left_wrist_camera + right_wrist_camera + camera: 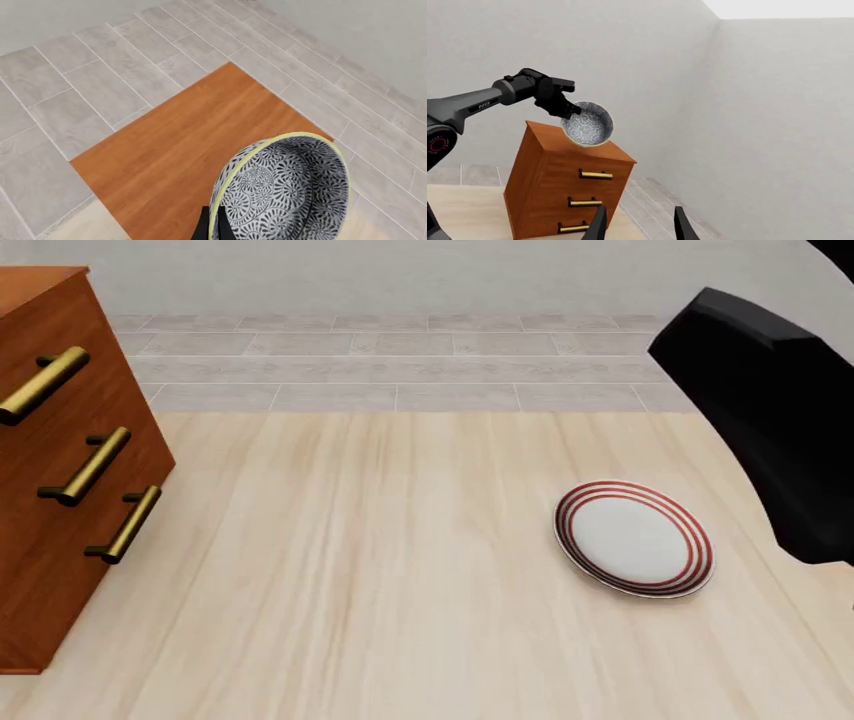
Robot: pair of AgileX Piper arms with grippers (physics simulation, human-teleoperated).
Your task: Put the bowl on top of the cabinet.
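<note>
Bowl [587, 124] time is nearly over, we think: our left gripper [564, 107] pinches the bowl by its rim and holds it up in the air, just above the top of the cabinet [560, 195]. In the left wrist view we look down past the bowl at the cabinet's flat brown top, and nothing sits on it. The bowl hangs tipped on its side, with its mouth facing out. So the lifting and carrying look done. What is left, we think, is to turn the bowl flat, lower it, and let go. Our right gripper [639, 225] has its fingers apart and holds nothing. A white plate [633, 537] with red rings lies on the table [360, 580], far to the right of the cabinet, well out of our way.
</note>
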